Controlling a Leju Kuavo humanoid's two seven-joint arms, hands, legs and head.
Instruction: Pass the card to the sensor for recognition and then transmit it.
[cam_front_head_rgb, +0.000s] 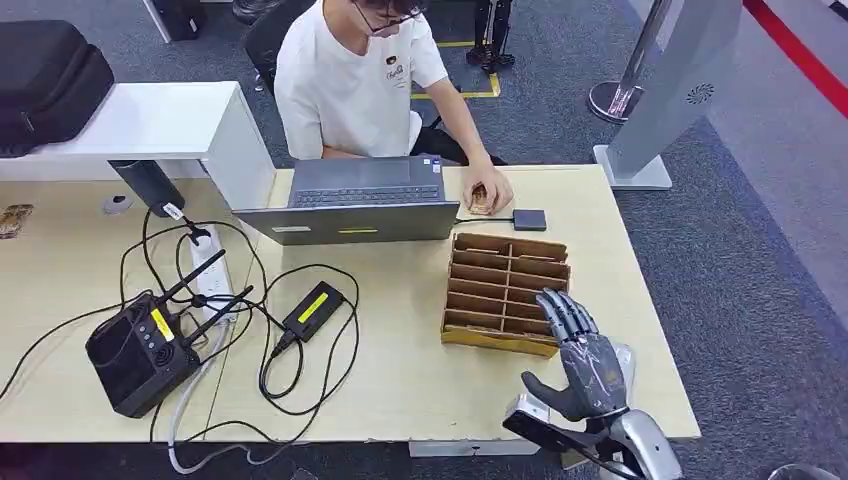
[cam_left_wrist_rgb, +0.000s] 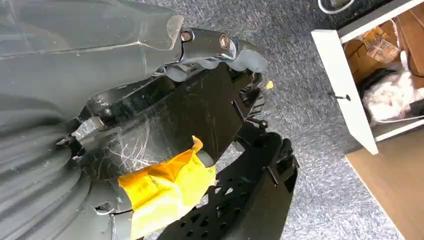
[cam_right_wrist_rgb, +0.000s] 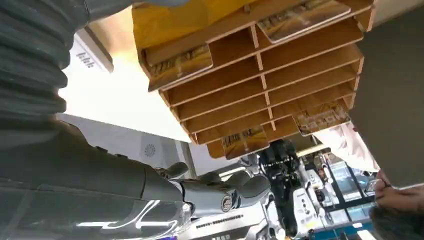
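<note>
Right hand (cam_front_head_rgb: 585, 365): fingers spread, empty, poised at near right corner of card rack (cam_front_head_rgb: 505, 290) for a pick; cards (cam_right_wrist_rgb: 182, 60) slotted in rack; sensor (cam_front_head_rgb: 529, 219) beyond, on bench (cam_front_head_rgb: 420, 340)

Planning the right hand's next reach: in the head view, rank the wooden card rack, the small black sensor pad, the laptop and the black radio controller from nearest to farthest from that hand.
From the right hand:
1. Wooden card rack, under its fingertips.
2. Black sensor pad, beyond the rack.
3. Laptop, far side, toward the left.
4. Radio controller, far left.
</note>
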